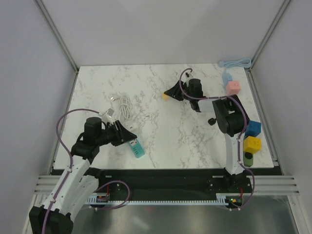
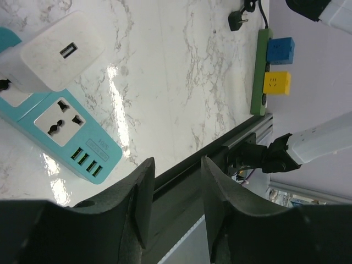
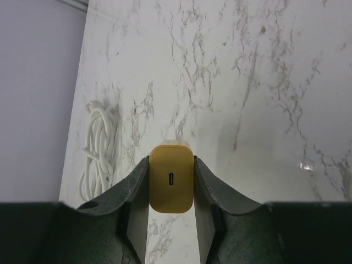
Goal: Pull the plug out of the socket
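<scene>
A white marble table point(image 1: 161, 141) lay under the right claw point(image 1: 168, 94); pale grey walls point(image 1: 146, 29) rose beyond it.

Teal socket strip point(image 2: 60, 132), white plug point(image 2: 58, 52), yellow charger point(image 3: 171, 179), grey-veined white table point(image 1: 161, 129).

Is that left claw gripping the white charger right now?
No, the left gripper is open and empty, with the white charger apart on the teal strip.
</scene>
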You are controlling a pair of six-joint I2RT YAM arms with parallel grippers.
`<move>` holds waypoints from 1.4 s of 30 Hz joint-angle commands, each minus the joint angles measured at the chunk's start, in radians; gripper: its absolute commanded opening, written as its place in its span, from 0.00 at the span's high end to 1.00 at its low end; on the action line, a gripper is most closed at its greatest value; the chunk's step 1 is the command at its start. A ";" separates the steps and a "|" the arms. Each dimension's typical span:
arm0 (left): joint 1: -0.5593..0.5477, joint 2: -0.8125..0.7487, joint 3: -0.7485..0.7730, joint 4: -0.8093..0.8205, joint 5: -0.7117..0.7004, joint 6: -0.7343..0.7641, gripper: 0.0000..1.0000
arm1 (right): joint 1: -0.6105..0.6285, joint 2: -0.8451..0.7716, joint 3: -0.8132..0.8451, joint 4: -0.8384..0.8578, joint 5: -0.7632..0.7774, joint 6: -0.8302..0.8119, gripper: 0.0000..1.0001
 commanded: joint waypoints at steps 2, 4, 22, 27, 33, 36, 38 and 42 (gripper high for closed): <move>-0.002 -0.053 -0.014 0.059 0.041 -0.004 0.53 | 0.031 0.029 0.132 -0.031 0.047 -0.041 0.95; -0.003 -0.057 -0.030 0.087 0.054 -0.012 0.54 | 0.050 0.052 0.184 -0.133 0.096 -0.104 0.91; -0.005 -0.034 -0.004 0.076 0.074 0.024 0.54 | 0.061 0.116 0.241 -0.287 0.072 -0.259 0.57; -0.005 -0.039 -0.024 0.078 0.028 0.005 0.54 | 0.061 0.103 0.299 -0.467 0.165 -0.325 0.31; -0.003 -0.002 -0.016 0.069 -0.034 -0.010 0.60 | 0.067 0.011 0.301 -0.616 0.317 -0.396 0.15; -0.005 0.025 -0.010 0.067 -0.070 -0.021 0.61 | 0.085 -0.057 0.287 -0.694 0.400 -0.434 0.08; -0.005 0.048 -0.001 0.067 -0.087 -0.021 0.57 | 0.111 -0.098 0.275 -0.741 0.470 -0.454 0.07; -0.005 0.068 0.015 0.058 -0.143 -0.025 0.45 | 0.162 -0.201 0.178 -0.768 0.523 -0.474 0.02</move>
